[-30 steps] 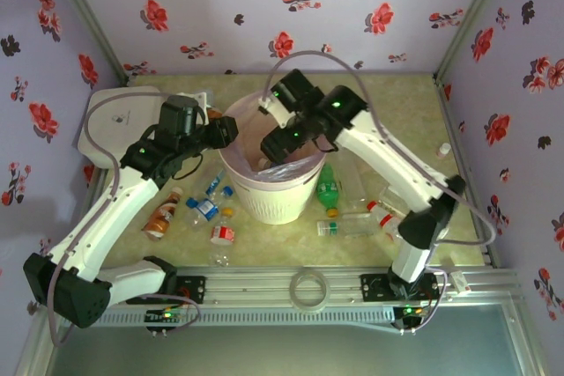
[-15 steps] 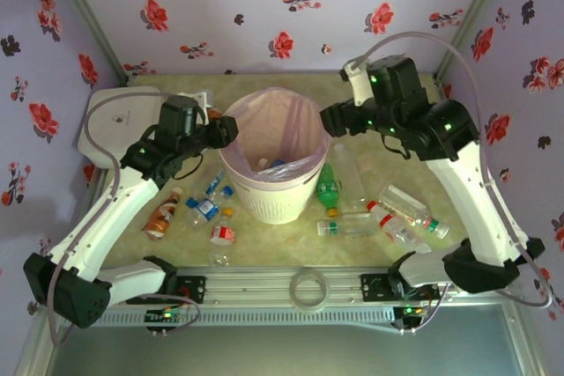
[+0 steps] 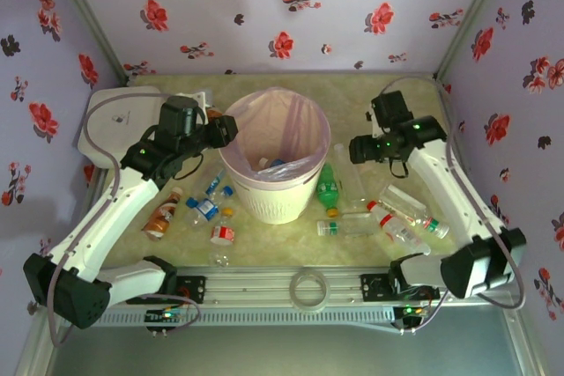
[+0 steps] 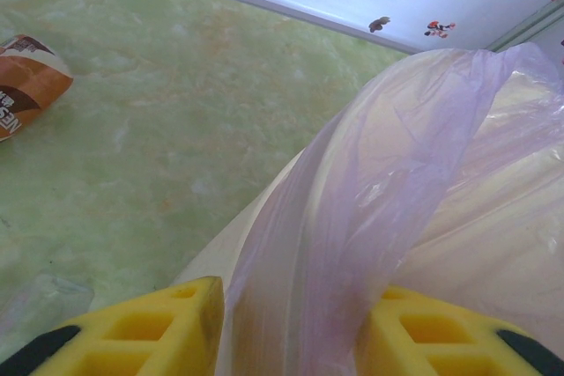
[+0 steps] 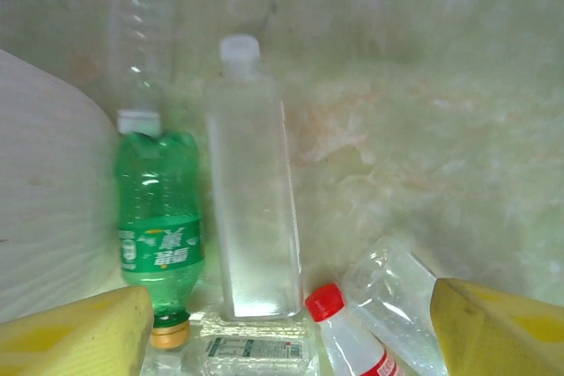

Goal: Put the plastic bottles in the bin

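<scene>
Bin (image 3: 269, 195): round, white, ribbed, upright, with a pink liner (image 3: 264, 105) over the rim. A bottle (image 3: 273, 165) apparently lies inside. Right of the bin, a green bottle (image 3: 328, 184) lies at its base, with a clear square bottle (image 5: 251, 217) alongside and clear bottles (image 3: 407, 216) beyond. Left of the bin lie an orange-brown bottle (image 3: 160, 217) and blue-capped bottles (image 3: 204, 207).

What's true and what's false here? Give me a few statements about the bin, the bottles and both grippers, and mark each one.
1. The left gripper holds the bin's lined rim between its fingers. True.
2. The right gripper holds a bottle. False: it is open and empty.
3. The green bottle lies beside the bin. True.
4. The bin is empty. False: bottles lie inside.
5. The red-capped bottle stands upright. False: it lies on its side.
</scene>
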Robot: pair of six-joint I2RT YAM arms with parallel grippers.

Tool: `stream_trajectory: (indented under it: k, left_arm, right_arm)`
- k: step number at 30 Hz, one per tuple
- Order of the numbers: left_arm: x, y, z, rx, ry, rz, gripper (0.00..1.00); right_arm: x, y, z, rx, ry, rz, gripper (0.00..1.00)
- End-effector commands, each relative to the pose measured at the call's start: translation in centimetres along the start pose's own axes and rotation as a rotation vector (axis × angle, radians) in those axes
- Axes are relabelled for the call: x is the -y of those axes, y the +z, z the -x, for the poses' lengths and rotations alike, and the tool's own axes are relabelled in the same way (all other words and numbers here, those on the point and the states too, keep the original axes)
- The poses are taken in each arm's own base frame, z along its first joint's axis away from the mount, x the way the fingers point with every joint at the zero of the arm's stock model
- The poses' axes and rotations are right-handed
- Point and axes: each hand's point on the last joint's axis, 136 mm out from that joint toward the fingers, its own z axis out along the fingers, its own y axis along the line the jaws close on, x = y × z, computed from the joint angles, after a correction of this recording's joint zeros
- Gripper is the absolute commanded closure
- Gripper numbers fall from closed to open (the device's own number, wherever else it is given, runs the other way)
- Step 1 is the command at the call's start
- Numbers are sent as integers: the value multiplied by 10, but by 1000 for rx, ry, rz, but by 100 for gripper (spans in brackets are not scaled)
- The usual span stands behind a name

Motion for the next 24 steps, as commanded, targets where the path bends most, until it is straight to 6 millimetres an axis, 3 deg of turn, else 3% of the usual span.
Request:
stream_trajectory:
  k: [1, 6, 10, 14, 24]
  left_arm:
    - [-1, 0, -4, 0, -7, 7, 57]
    - [-2, 2, -5, -2, -10, 8, 57]
    - [-2, 3, -6, -4, -10, 9, 57]
    - [-3, 8, -7, -14, -12, 11, 57]
    - [-4, 9, -10, -20, -10, 16, 57]
  right_arm:
    - [2, 32, 0, -24, 49, -16, 19]
    - [-7, 78, -14, -107, 68, 22, 19]
    - [-11, 102, -23, -155, 76, 34, 19]
    - [-23, 120, -29, -185, 64, 49, 18]
    - [-16, 159, -39, -235, 80, 1, 22]
